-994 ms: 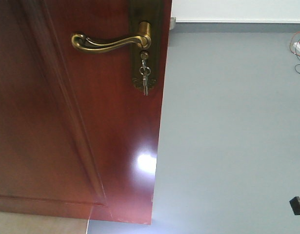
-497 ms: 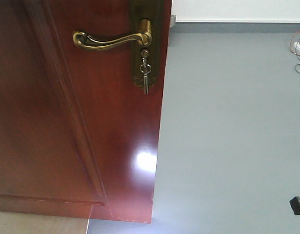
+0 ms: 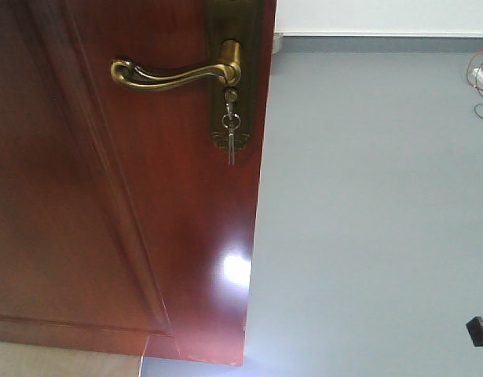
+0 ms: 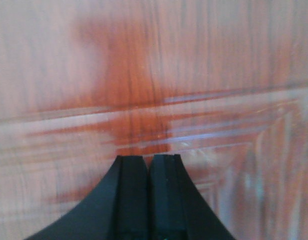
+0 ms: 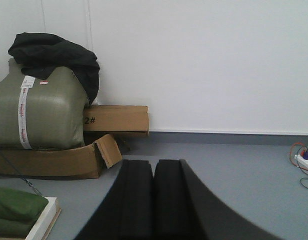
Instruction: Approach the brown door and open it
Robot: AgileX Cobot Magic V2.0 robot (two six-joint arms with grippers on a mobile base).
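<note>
Filling the left half of the front view: the brown door [image 3: 107, 204], glossy and panelled, its free edge standing against grey floor [image 3: 367, 220]. Curving left from an ornate bronze plate [image 3: 233, 78] near that edge, a brass lever handle [image 3: 174, 75]; dangling just beneath the handle's hub, keys [image 3: 230, 129] hanging from the lock. Glaring low on the door, near its edge, a bright light reflection.

Facing the door's moulding at close range in the left wrist view, the left end effector [image 4: 147, 172], fingers pressed together and gripping nothing; contact with the wood impossible to judge.

Looking away from the door toward a white wall [image 5: 204, 65], the right end effector [image 5: 154, 175], likewise closed and empty. Sitting by that wall: cardboard boxes [image 5: 116, 120], an olive sack [image 5: 41, 110] and dark cloth [image 5: 56, 52] draped on top.
</note>
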